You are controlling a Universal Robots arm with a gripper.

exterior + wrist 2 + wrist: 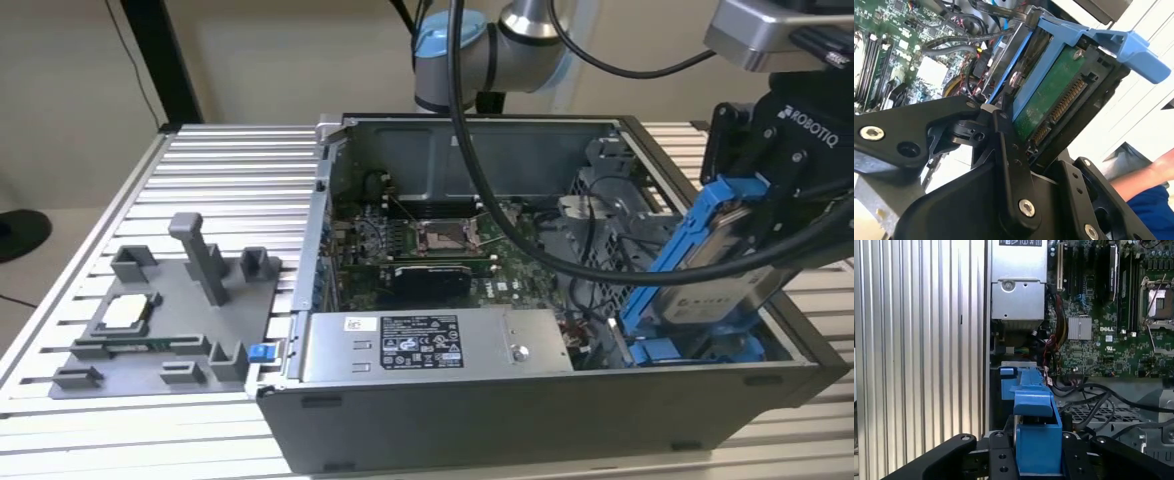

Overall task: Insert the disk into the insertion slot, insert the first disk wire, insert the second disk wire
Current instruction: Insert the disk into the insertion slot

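In the exterior view the gripper (pixel 763 215) has its fingers clamped on the blue carrier edges of the disk (pixel 707 298), which is judged rigid, moderately heavy and shock-sensitive.

— Where is the arm (pixel 470 55)?
— Coming from the far side, wrist bent over the exterior view's right
— And the gripper (pixel 755 205)?
— Pointing straight down, its black fingers (pixel 1006 150) clamped on the disk (pixel 707 295)

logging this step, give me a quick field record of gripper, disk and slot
disk: flat silver-white hard drive in bright blue plastic carrier, upright, not seated
gripper: black, shut on disk
insertion slot: grey perforated metal bay with blue pieces, under disk's lower end
case: open grey computer case
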